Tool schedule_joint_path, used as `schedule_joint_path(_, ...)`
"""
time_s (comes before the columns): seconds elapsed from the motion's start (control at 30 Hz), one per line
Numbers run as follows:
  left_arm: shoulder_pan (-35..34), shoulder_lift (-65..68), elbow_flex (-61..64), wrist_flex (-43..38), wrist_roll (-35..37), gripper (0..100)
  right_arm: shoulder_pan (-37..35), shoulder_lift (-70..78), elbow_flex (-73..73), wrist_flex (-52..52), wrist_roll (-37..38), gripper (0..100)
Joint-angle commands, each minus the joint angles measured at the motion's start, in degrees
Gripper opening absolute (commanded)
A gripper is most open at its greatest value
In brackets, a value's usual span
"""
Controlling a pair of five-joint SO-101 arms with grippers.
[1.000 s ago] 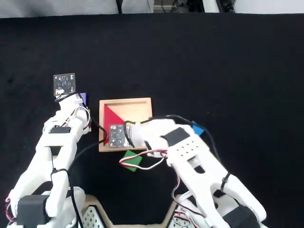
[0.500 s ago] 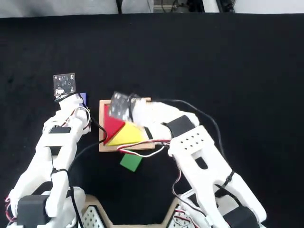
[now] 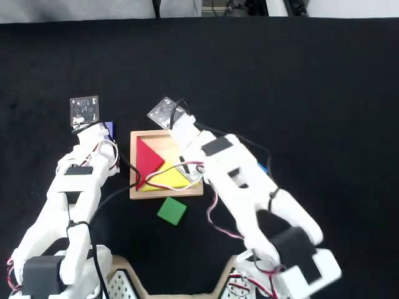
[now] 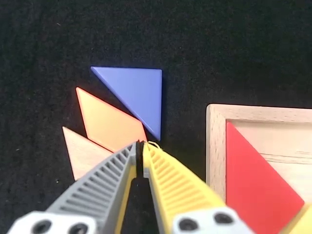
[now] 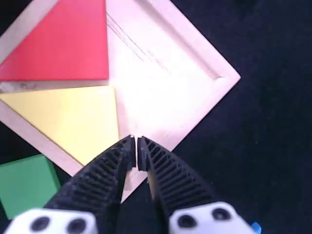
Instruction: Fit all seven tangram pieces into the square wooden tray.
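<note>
So my whole world here is basically one table (image 3: pixel 324 81), covered edge to edge in a matte black cloth (image 4: pixel 234 44). Up close the cloth has a fine grain and a few pale lint specks (image 4: pixel 57 24) on it. The light on the table is flat and even. Past the table's far edge there's a thin band of room. There's a greyish surface (image 3: pixel 75 9) behind the far left part, a tangle of dark cables and gear (image 3: pixel 249 7) behind the middle, and a bright white patch (image 3: pixel 355 7) behind the far right corner. Can't tell if that's wall or floor.
</note>
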Motion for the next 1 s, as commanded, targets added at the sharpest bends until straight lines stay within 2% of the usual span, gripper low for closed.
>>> schedule_joint_path(0.0,0.0,-1.7,-2.8,0.6,0.1,3,0.4,1.7,-4.4,0.8,-0.6,1.1)
schedule_joint_path(0.2,0.0,-1.7,-2.8,0.5,0.1,3,0.2,2.8,-3.5,1.6,-0.6,1.1)
schedule_joint_path(0.5,0.0,-1.7,-2.8,0.5,0.1,3,-4.7,2.8,-3.3,1.8,-0.6,1.1)
schedule_joint_path(0.77,0.0,-1.7,-2.8,0.5,0.1,3,-0.9,2.9,-3.6,1.8,-0.3,1.1)
schedule_joint_path(0.97,0.0,-1.7,-2.8,0.5,0.1,3,-1.8,2.9,-2.8,1.8,-0.2,1.1)
